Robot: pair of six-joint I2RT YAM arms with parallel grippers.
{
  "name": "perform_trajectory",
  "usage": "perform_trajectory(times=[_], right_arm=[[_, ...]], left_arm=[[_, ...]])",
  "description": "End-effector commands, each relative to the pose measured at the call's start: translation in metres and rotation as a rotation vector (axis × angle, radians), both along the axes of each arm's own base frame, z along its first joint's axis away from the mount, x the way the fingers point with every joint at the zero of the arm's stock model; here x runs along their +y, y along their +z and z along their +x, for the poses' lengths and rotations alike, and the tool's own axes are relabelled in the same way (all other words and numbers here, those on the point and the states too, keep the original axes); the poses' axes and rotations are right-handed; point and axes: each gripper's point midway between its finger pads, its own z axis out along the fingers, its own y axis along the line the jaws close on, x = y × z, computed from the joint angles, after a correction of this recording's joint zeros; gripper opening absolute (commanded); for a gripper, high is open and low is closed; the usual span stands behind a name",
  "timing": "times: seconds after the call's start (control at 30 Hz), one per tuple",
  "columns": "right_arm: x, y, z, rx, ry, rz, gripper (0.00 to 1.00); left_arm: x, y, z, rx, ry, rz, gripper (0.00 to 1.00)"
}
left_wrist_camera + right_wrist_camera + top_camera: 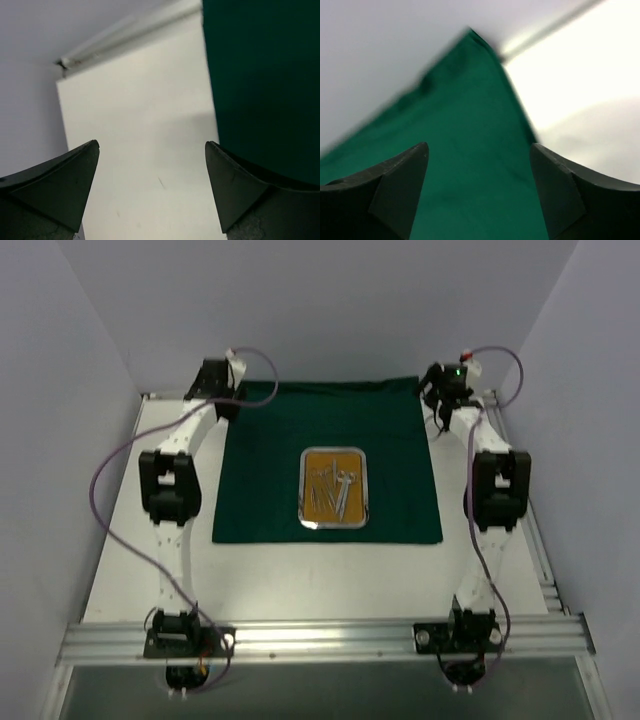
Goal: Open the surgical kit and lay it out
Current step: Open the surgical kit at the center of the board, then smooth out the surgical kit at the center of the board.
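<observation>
The unwrapping looks done: the dark green drape (270,480) lies spread flat on the table (330,575), and the steel tray (303,490) sits uncovered at its middle, tan liner showing. The silver instruments (335,490) lie bunched together inside the tray, not yet set out on the cloth, so by my reading the laying-out half of the job is what is left. Both arms reach to the drape's far corners. The left gripper (152,147) stands wide open over bare table just beside the cloth's edge, with nothing between its fingers. The right gripper (479,147) is also spread apart above the far right corner of the drape and grips nothing. That view is blurred, though, so I cannot tell whether its tips touch the fabric.
</observation>
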Motion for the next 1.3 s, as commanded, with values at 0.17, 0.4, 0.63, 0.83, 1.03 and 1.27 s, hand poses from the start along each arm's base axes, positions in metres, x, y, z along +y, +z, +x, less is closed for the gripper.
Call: perform_trajectory(times=[0.17, 0.4, 0.63, 0.83, 1.03, 1.27], right_arm=[[-0.027, -0.023, -0.19, 0.382, 0.084, -0.225, 0.74], [-0.024, -0.075, -0.306, 0.565, 0.103, -0.191, 0.7], [-0.019, -0.113, -0.355, 0.658, 0.123, -0.089, 0.67], [-0.014, -0.12, -0.36, 0.685, 0.145, -0.061, 0.62], [-0.006, -0.126, -0.356, 0.676, 0.17, -0.028, 0.49], [0.002, -0.133, -0.352, 0.662, 0.196, 0.013, 0.17]], left_arm=[[-0.025, -0.021, -0.197, 0.457, -0.11, -0.363, 0.94], [-0.013, -0.093, -0.289, 0.702, -0.039, -0.425, 0.94], [-0.022, -0.117, -0.312, 0.761, -0.035, -0.482, 1.0], [-0.034, -0.135, -0.329, 0.835, -0.057, -0.506, 0.85], [-0.051, -0.133, -0.331, 0.875, -0.125, -0.528, 0.58], [-0.065, -0.13, -0.332, 0.902, -0.173, -0.593, 0.11]])
